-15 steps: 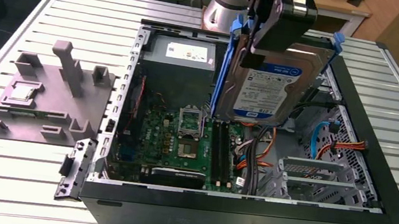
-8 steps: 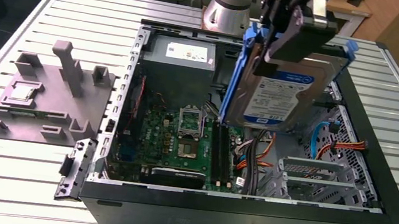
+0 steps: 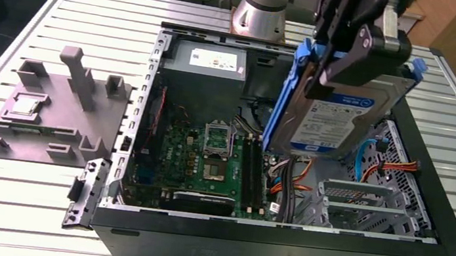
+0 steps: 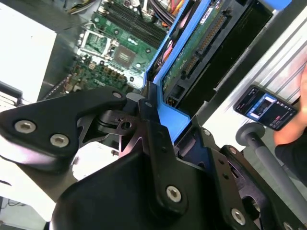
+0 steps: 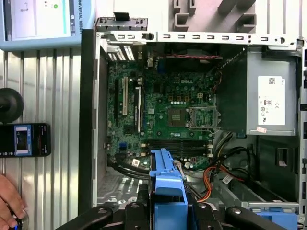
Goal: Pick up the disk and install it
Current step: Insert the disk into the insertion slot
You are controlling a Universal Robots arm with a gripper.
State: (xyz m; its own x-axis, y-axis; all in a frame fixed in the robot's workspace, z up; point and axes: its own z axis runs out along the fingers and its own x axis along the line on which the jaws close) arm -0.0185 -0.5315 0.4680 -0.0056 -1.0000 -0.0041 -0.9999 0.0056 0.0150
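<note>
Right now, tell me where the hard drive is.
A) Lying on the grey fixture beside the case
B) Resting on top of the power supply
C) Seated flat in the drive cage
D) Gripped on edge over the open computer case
D: in the exterior view the gripper is clamped on the hard drive, which hangs steeply tilted, label facing out, over the open computer case.

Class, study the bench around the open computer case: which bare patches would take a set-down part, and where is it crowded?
Bare slatted table lies beyond the grey fixture, on its camera side, and beside the computer case on the exterior view's right. Crowded: inside the case, with motherboard, cables and the end effector holding the disk.
</note>
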